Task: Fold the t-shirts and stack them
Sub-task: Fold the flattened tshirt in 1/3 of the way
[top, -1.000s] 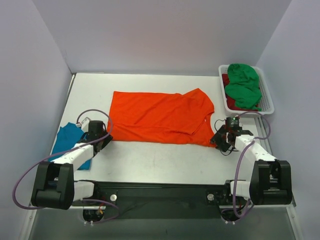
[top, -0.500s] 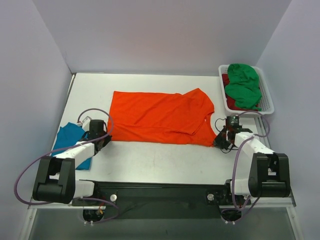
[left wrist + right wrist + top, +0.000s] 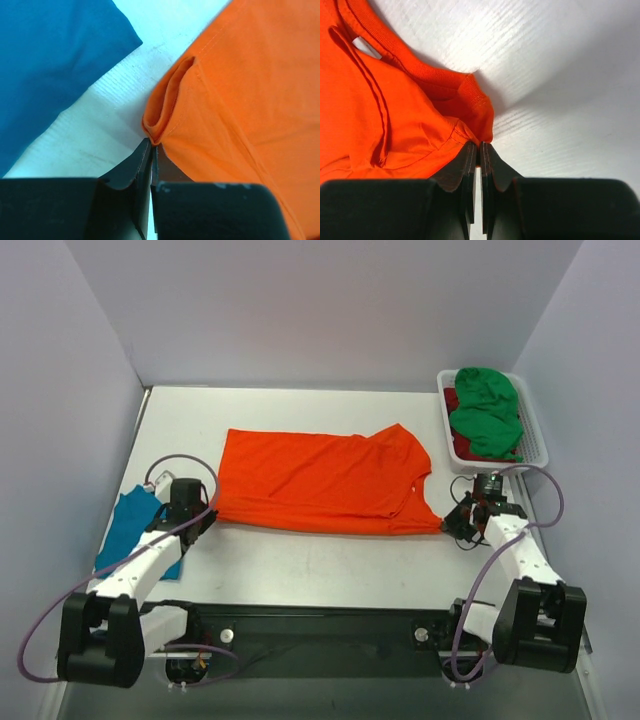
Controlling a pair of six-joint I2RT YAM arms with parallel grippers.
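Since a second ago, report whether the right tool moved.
Yes: the right tool slid rightward past the near-left corner of the basket, dragging the orange t-shirt.

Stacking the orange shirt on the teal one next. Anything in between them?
The left gripper is between the orange shirt and the teal shirt, with some bare table. The left gripper and right gripper pinch the orange shirt's near corners; only the left arm overlaps the teal shirt.

Four t-shirts: orange (image 3: 320, 480), teal (image 3: 128, 525), green (image 3: 487, 410), dark red (image 3: 451, 400). One basket (image 3: 538, 446).
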